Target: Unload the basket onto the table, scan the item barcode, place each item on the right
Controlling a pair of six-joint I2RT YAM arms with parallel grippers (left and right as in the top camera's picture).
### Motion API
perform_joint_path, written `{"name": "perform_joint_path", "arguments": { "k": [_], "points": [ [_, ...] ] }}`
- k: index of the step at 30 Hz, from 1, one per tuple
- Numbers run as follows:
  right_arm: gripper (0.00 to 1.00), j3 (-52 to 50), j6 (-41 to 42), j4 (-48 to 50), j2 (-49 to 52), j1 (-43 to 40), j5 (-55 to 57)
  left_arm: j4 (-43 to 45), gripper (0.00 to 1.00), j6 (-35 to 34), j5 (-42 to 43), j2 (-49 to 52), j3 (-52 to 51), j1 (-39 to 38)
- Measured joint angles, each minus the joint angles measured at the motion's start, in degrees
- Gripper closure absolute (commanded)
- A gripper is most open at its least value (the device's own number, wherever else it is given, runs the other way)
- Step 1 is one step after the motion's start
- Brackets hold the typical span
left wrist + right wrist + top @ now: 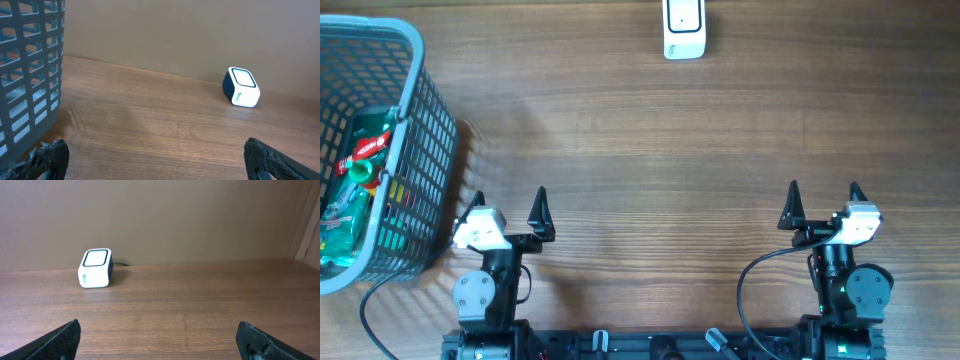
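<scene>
Just left of the left claw point(508, 197), green packet point(348, 207) inside basket point(417, 45).

Left hand point(509, 198) and right hand point(824, 192) gape, empty.

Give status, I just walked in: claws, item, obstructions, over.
Left claw open, empty, beside basket. Right claw open, empty. Item in basket, untouched. Nothing between claws and scanner.
</scene>
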Motion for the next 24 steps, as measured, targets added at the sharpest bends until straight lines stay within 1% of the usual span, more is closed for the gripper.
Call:
{"name": "perform_joint_path", "arguments": {
  "k": [16,18,21,24],
  "points": [
    [0.00,0.00,0.00,0.02,0.00,0.00,0.00,0.04,0.00,0.02,0.07,0.00,0.00,0.00],
    [0.00,0.00,0.00,0.00,0.00,0.00,0.00,1.01,0.00,0.00,2.45,0.02,-0.04,0.00],
    [0.00,0.00,0.00,0.00,0.00,0.00,0.00,5.40,0.00,-0.57,9.25,0.02,-0.04,0.00],
    [0.00,0.00,0.00,0.00,0.00,0.00,0.00,5.90,0.00,-2.47,13.84,0.02,0.94,0.00]
  ]
}}
